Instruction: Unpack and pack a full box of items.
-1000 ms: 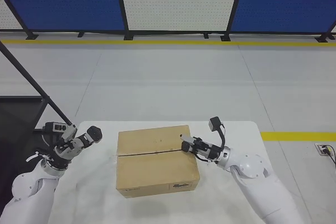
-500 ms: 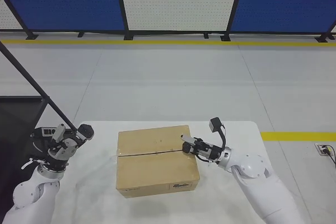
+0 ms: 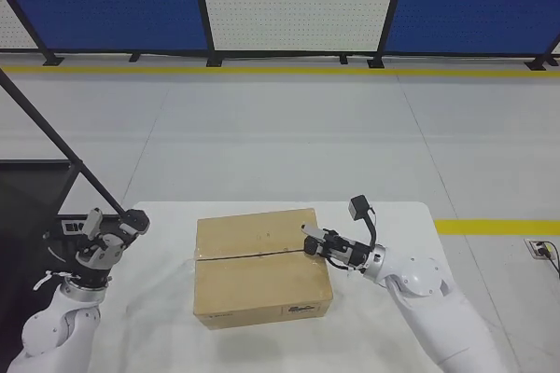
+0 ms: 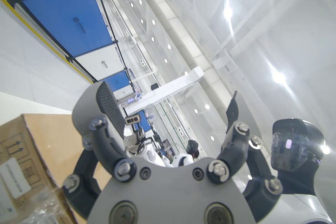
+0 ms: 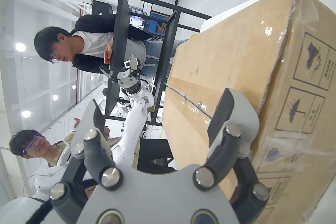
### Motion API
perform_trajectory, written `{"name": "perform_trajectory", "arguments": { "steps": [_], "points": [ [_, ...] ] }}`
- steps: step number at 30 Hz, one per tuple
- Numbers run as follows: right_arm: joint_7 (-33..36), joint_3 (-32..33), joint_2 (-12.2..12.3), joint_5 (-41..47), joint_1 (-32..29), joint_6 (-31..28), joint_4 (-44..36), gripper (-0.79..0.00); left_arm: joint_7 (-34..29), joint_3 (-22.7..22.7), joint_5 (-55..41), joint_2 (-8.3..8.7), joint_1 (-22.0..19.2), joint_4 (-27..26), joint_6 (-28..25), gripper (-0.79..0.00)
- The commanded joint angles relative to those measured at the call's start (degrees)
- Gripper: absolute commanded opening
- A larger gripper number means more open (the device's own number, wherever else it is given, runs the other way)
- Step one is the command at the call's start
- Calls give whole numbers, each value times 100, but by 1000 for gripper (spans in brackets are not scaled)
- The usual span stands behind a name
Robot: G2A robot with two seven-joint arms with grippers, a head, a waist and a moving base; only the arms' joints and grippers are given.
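Note:
A closed brown cardboard box [image 3: 259, 266] with a taped centre seam stands in the middle of the white table [image 3: 159, 317]. My right gripper [image 3: 310, 239] is open at the box's right top edge, one finger [image 5: 223, 112] lying over the lid [image 5: 223, 51] near the seam and the other raised higher. My left gripper [image 3: 131, 224] is open and holds nothing, raised off the table's left edge and tilted upward, well left of the box [image 4: 29, 146]. In the right wrist view that left gripper [image 5: 128, 70] shows beyond the box.
A black metal frame [image 3: 37, 121] stands just left of the table, close to my left arm. The table's left strip and front right corner [image 3: 364, 326] are bare. Grey floor and blue and white panels [image 3: 299, 23] lie beyond.
My left gripper has drawn back leftward, away from the box toward the table's left edge, and tilted up. The right gripper and the box have stayed where they were.

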Motion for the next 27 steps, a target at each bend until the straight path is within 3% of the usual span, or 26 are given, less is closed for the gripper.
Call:
{"name": "perform_trajectory", "arguments": {
  "steps": [1,6,14,21,27],
  "points": [
    [0,0,0,0,0,0,0,0,573,-53,297,-13,271,-164,-85,0],
    [0,0,0,0,0,0,0,0,1789,-310,671,-52,1242,-957,28,0],
    [0,0,0,0,0,0,0,0,1677,-632,314,-63,2656,-2139,731,0],
    [0,0,0,0,0,0,0,0,1926,-578,372,-123,3383,-2674,1109,0],
    [0,0,0,0,0,0,0,0,2043,-533,431,-135,3454,-2729,1280,0]
  ]
}}
